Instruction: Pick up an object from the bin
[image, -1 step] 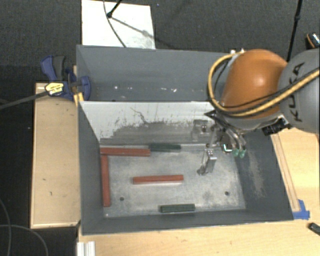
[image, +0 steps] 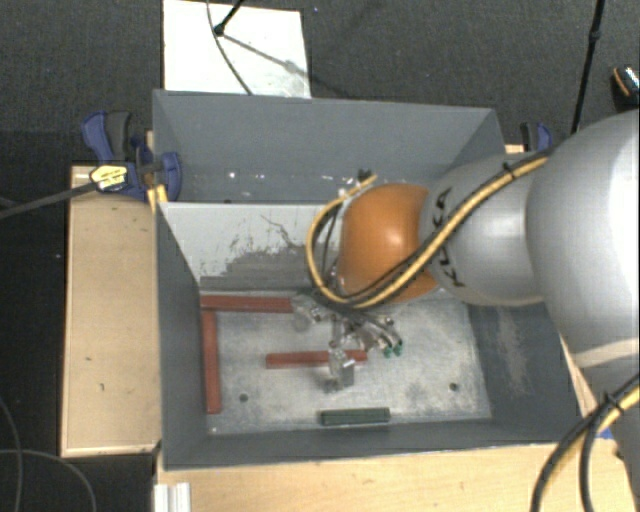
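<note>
My gripper (image: 342, 366) hangs low under the arm's orange cover, near the middle of the bin floor. It stands at the right end of a short red-brown stick (image: 296, 359) that lies flat and runs left from it. The gripper hides that end of the stick, so whether it touches is unclear. A dark green flat bar (image: 354, 417) lies just below the gripper, along the bin's front wall.
A longer red-brown stick (image: 244, 302) lies along the back of the floor at the left. Another red-brown stick (image: 211, 362) lies along the left wall. The arm and its cables cover the bin's right rear part.
</note>
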